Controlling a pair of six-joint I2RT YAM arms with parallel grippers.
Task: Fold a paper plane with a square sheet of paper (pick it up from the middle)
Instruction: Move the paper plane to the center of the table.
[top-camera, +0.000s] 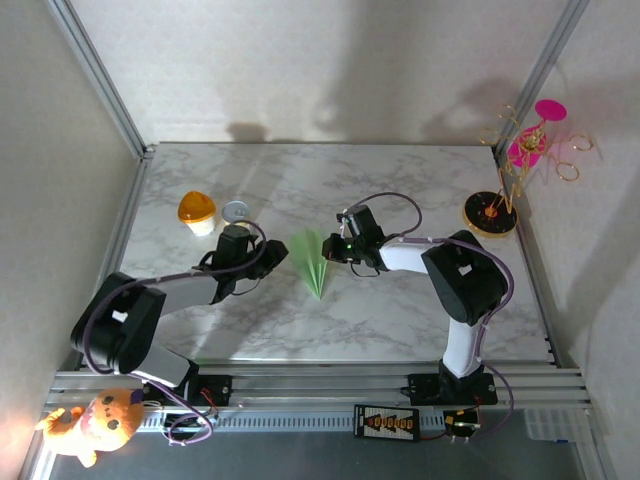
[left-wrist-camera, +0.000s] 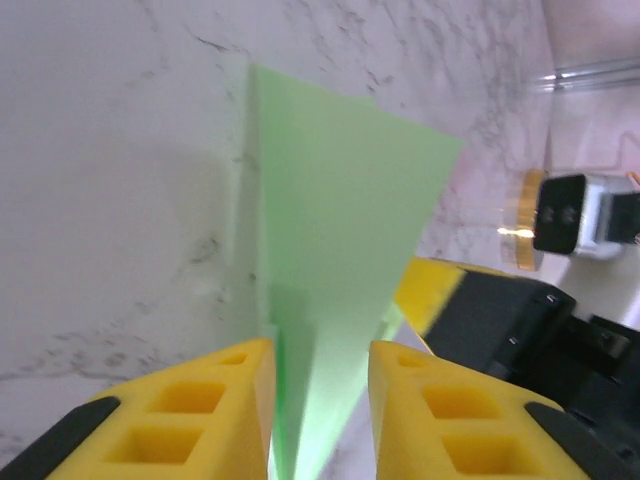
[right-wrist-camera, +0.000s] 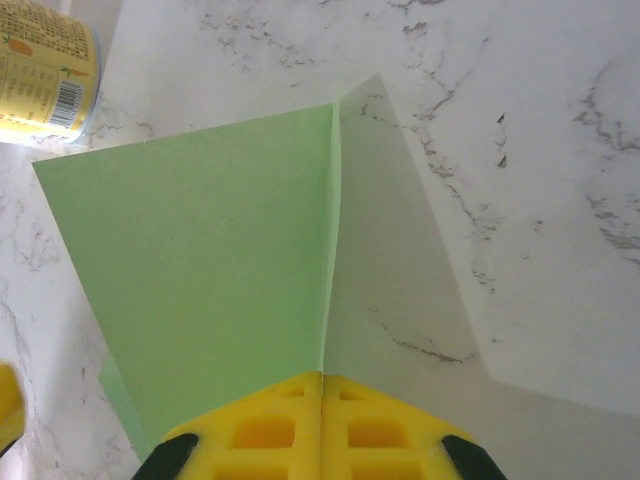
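Observation:
The pale green square sheet of paper stands folded into a slim paper plane (top-camera: 313, 262) in the middle of the table, tip toward the near edge. My right gripper (top-camera: 335, 250) holds it from the right. In the right wrist view its fingers (right-wrist-camera: 322, 378) are pressed together on the plane's upright centre crease (right-wrist-camera: 220, 270). My left gripper (top-camera: 272, 258) reaches in from the left. Its jaws (left-wrist-camera: 322, 360) stand apart, still short of the plane (left-wrist-camera: 330, 220), with nothing between them. A yellow fingertip (left-wrist-camera: 430, 290) of the right gripper shows beside the paper.
An orange-lidded cup (top-camera: 197, 210) and a small yellow tin (top-camera: 237, 211) stand at the back left, the tin (right-wrist-camera: 45, 70) close to the paper's corner. A pink-and-gold ornament stand (top-camera: 520, 160) on its round base (top-camera: 490, 213) is at the back right. A plush toy (top-camera: 95, 425) lies off the front left.

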